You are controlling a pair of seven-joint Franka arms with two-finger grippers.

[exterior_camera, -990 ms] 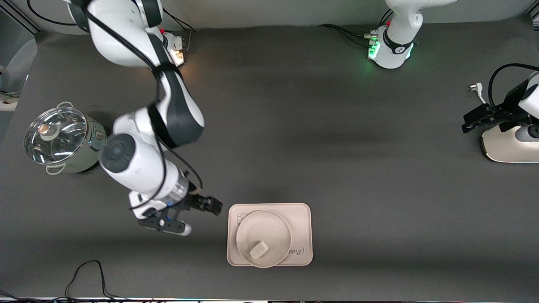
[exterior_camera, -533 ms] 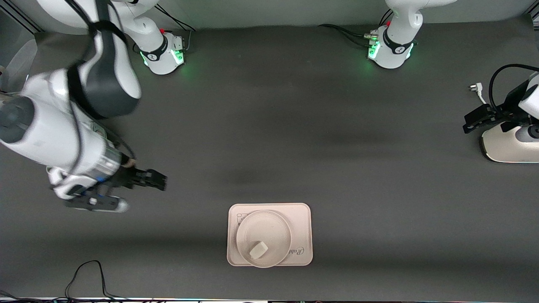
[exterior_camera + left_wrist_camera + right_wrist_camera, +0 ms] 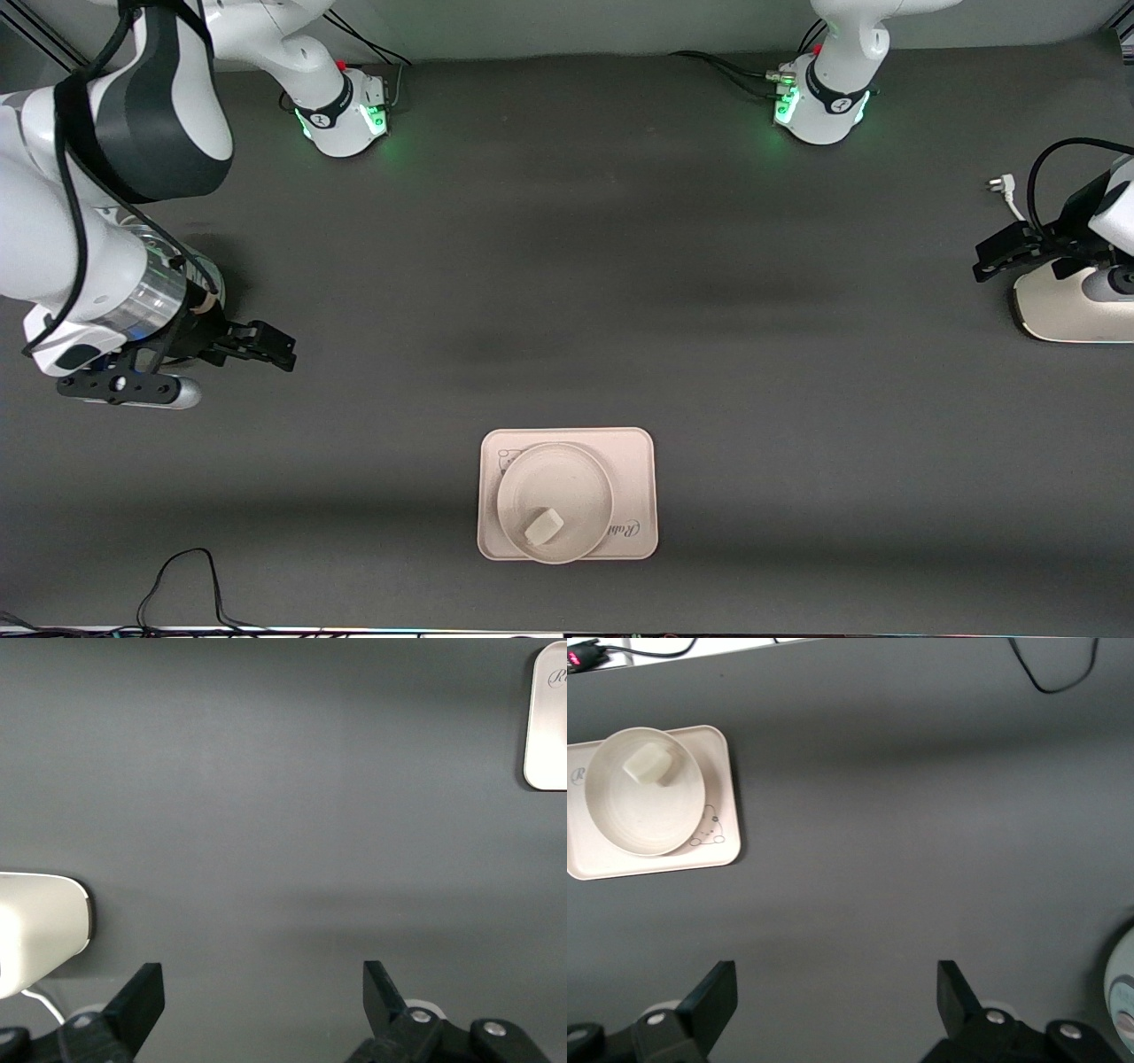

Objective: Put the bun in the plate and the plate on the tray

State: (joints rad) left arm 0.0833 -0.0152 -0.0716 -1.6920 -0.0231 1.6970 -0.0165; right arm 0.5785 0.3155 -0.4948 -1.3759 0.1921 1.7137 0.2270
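The off-white bun lies in the round cream plate. The plate rests on the rectangular tray, near the front camera. The right wrist view shows the bun, the plate and the tray too. A corner of the tray shows in the left wrist view. My right gripper is open and empty over bare mat toward the right arm's end, well away from the tray; it also shows in its own view. My left gripper waits open and empty at the left arm's end, and in its own view.
A beige rounded appliance sits under the left hand, with a white plug beside it; the appliance also shows in the left wrist view. A pot lid's edge shows by the right gripper. A black cable loops at the table's front edge.
My right arm has swung away from the tray toward its own end of the table, gripper open and empty. It now covers the pot. The bun, plate, tray and left arm have not moved.
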